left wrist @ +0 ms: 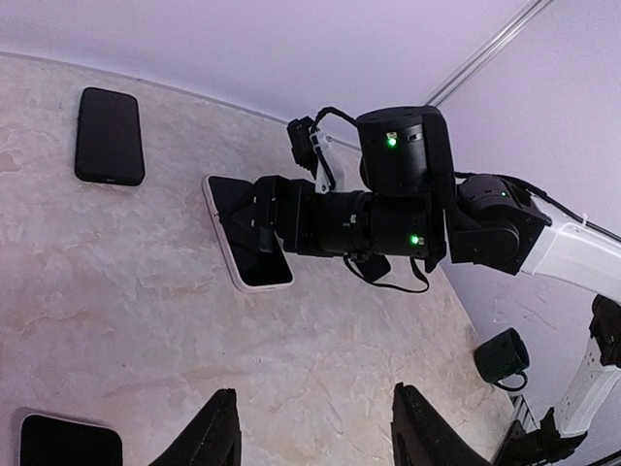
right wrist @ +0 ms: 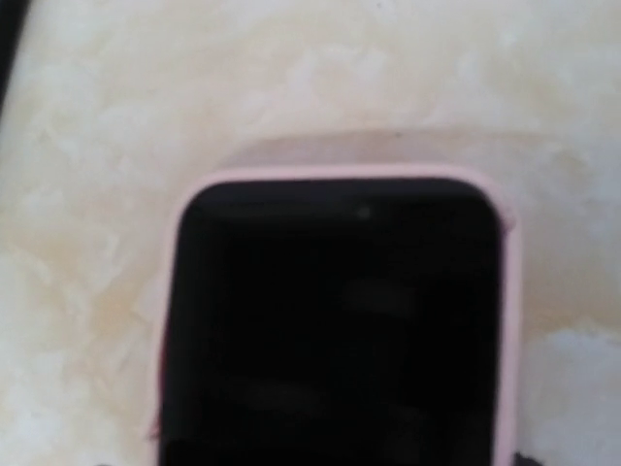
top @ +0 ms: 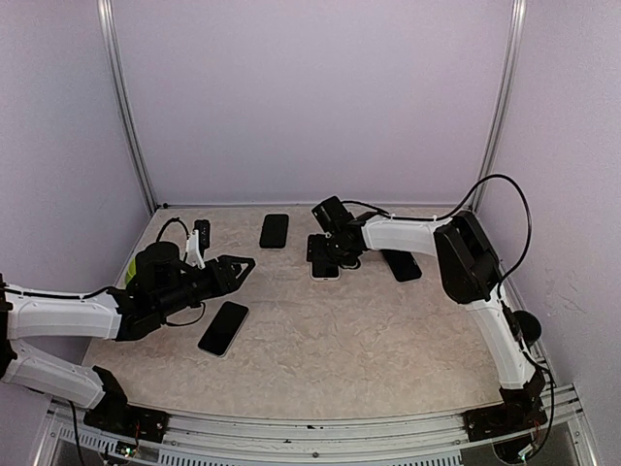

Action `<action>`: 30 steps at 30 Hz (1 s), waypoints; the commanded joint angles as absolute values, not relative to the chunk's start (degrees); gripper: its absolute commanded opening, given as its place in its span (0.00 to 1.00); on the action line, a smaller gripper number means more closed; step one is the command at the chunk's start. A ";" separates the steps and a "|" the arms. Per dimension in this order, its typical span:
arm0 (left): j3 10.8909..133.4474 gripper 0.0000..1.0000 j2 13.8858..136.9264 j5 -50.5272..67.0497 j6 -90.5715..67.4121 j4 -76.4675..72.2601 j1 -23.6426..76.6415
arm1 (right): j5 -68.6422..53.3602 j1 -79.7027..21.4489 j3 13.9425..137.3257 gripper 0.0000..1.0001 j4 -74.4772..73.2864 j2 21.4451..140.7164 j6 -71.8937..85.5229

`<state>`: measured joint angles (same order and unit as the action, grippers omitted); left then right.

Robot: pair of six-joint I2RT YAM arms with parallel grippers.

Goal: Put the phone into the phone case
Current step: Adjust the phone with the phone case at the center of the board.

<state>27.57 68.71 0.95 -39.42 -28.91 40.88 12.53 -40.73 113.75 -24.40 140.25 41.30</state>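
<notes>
Right over the pale pink soft phone case (right wrist: 340, 175), where the glossy black phone (right wrist: 340, 320) seems seated inside the rim, the right end effector (top: 325, 254) hangs low, probably to press it in, its opening unclear, while the left end effector (top: 238, 270) hovers partly open left of this case.

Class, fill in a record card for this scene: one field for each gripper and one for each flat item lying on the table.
left gripper: open, holding nothing
right gripper: low over the phone in pink case; jaws unclear
phone in pink case: flat, dark face up
black slab: flat, far side, untouched
second phone: flat, near the left gripper
dark slab: flat, partly under the right arm
</notes>
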 commanded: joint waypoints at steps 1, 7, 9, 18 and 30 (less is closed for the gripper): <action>27.06 0.52 68.18 0.17 -39.44 -29.62 40.52 | 12.34 -40.21 115.26 0.86 -23.77 141.36 41.65; 26.79 0.52 68.12 0.18 -39.51 -29.75 40.47 | 13.41 -40.12 115.26 0.86 -24.17 140.84 40.94; 26.72 0.52 67.91 0.20 -39.45 -29.51 40.43 | 13.22 -40.10 114.73 0.86 -24.44 140.29 40.86; 27.61 0.53 67.32 -4.40 -39.88 -25.51 40.09 | 13.24 -40.58 107.67 0.91 -22.09 134.75 40.65; 28.40 0.53 69.08 -8.57 -41.74 -17.48 39.77 | 15.28 -40.69 93.78 1.00 -15.72 121.30 32.53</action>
<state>27.35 68.62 -6.04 -40.69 -21.06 40.42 14.02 -40.60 97.23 -19.44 127.66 36.05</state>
